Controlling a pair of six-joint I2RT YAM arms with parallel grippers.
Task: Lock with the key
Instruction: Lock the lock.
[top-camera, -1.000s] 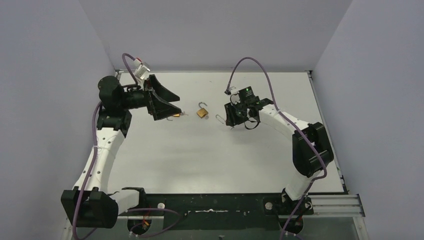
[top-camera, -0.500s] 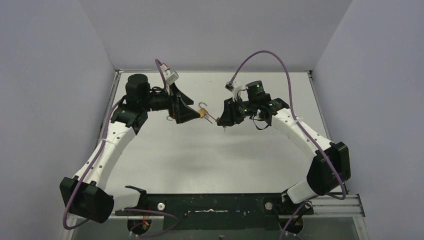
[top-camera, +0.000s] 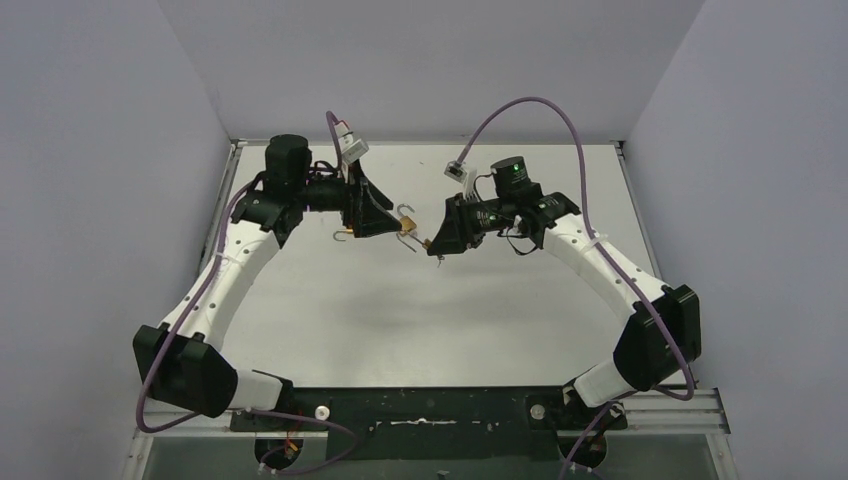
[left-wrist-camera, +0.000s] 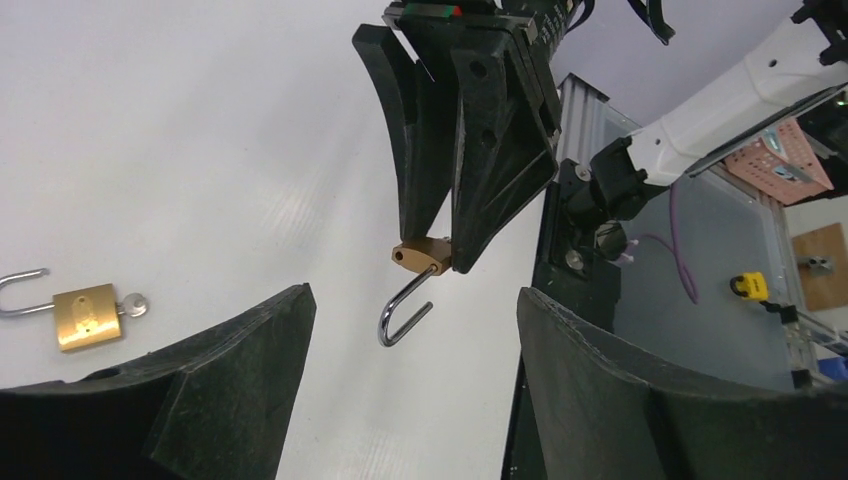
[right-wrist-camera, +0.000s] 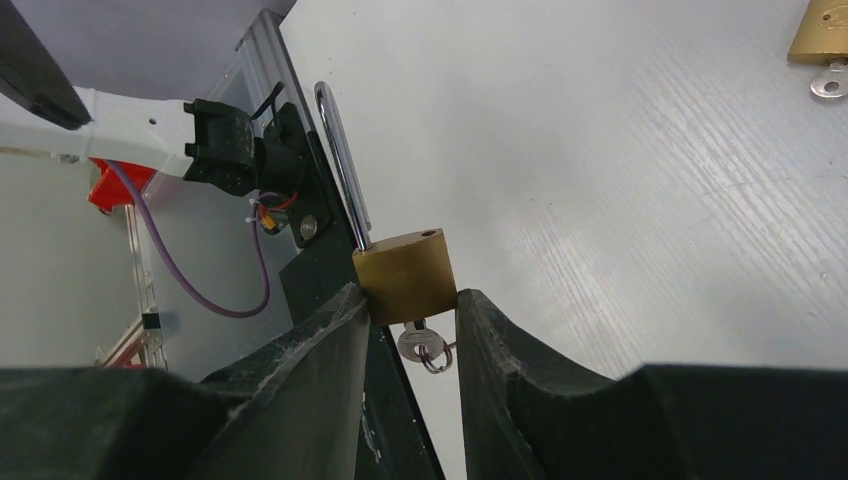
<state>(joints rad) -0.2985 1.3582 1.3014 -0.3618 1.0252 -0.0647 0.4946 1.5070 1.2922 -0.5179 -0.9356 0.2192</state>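
So over the last second both arms swing in toward the loose padlock (left-wrist-camera: 85, 315) lying on the worktop (left-wrist-camera: 200, 150). From above they're now nose to nose right over it. The left gripper (left-wrist-camera: 412, 295) does less of the travelling, coming across from a little to the left of that padlock. Its fingers (left-wrist-camera: 230, 380) have pulled in a touch from full spread, but they're still wide with nothing between them.

The right gripper (right-wrist-camera: 410, 300) is clamped on the brass body of the held padlock (right-wrist-camera: 405, 275), up in the air and, seen from above, just to the near-right of the loose one. So the lock we care about isn't the one on the worktop, it's the one being presented. To me that reads as a handoff setup: right holds steady, left comes in to do the work.

The shackle (right-wrist-camera: 340, 160) is popped open and sticks out past the right fingertips, toward the left arm and over the loose padlock. In the left wrist view it hangs like a hook in line with the gap between the left fingers, but still well out in front of them, no contact. The key (right-wrist-camera: 420, 345) sits in the bottom of the body, tucked down between the right fingers (right-wrist-camera: 300, 360) on its little ring. That's the awkward bit, I reckon. The shackle is the easy thing for the left to reach, the key really isn't.
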